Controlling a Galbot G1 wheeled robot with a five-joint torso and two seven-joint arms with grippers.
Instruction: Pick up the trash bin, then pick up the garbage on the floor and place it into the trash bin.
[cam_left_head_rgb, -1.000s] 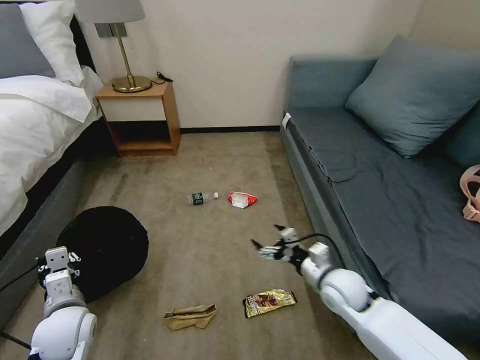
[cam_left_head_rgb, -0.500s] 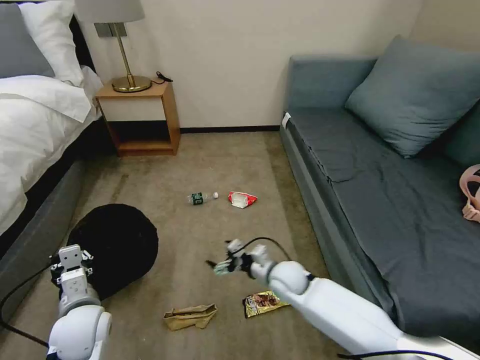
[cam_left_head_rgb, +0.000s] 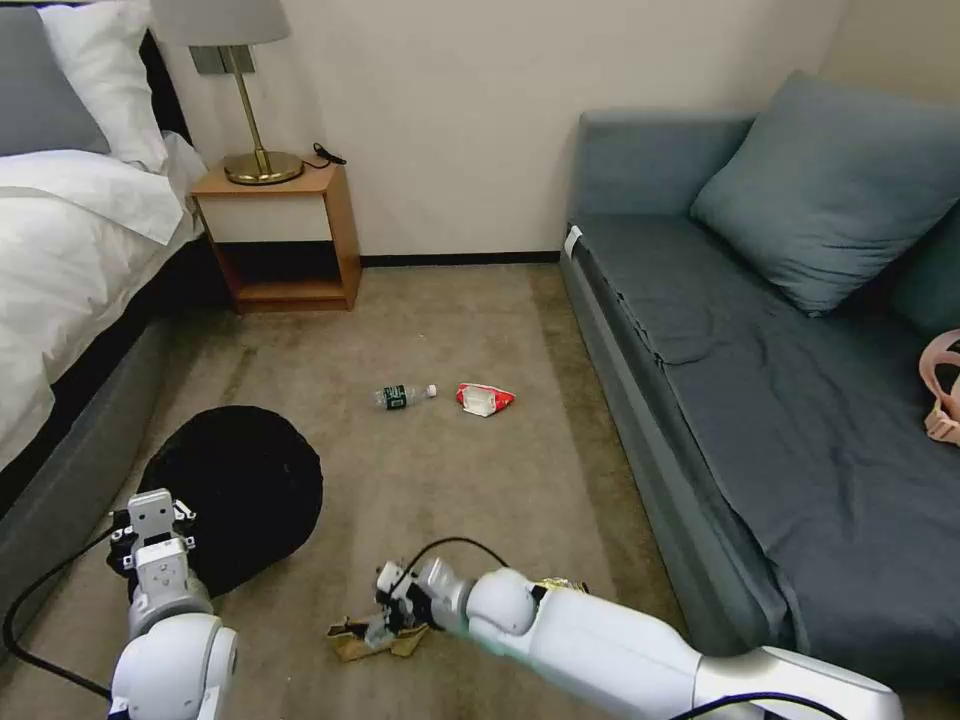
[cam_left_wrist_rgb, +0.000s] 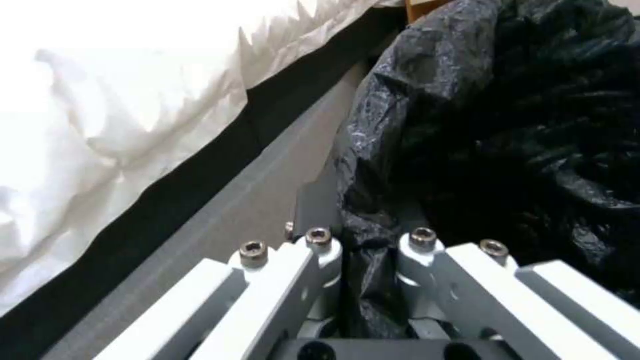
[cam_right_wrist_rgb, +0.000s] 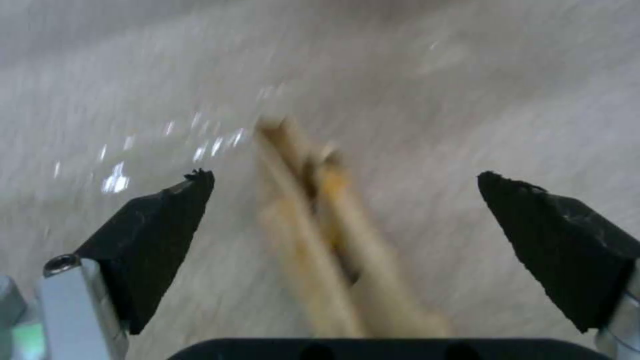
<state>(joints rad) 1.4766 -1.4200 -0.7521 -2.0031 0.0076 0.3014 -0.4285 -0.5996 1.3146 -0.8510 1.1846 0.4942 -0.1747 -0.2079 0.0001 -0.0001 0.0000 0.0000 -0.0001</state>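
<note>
The trash bin (cam_left_head_rgb: 235, 485), wrapped in a wrinkly black bag, hangs low at the left beside the bed. My left gripper (cam_left_head_rgb: 152, 520) is shut on a fold of its bag rim (cam_left_wrist_rgb: 363, 250); the black bag (cam_left_wrist_rgb: 520, 125) bulges beyond my left gripper (cam_left_wrist_rgb: 370, 235). My right gripper (cam_left_head_rgb: 387, 618) is open just above the brown paper bag (cam_left_head_rgb: 352, 645), which lies between the spread fingertips (cam_right_wrist_rgb: 173, 210) as a tan strip (cam_right_wrist_rgb: 313, 215). Farther off lie the clear bottle (cam_left_head_rgb: 405, 396) and the red-white snack bag (cam_left_head_rgb: 485, 399). A corner of the gold wrapper (cam_left_head_rgb: 562, 583) peeks from behind my right arm.
A bed (cam_left_head_rgb: 70, 270) runs along the left, with a wooden nightstand (cam_left_head_rgb: 285, 235) and a lamp beyond it. A blue-grey sofa (cam_left_head_rgb: 760, 400) lines the right side and carries a pink-and-grey strap item (cam_left_head_rgb: 942, 390). Open carpet lies between them.
My right arm swung left and down from beside the sofa to just over the brown paper bag, covering most of the gold wrapper. The left gripper and bin shifted slightly right.
</note>
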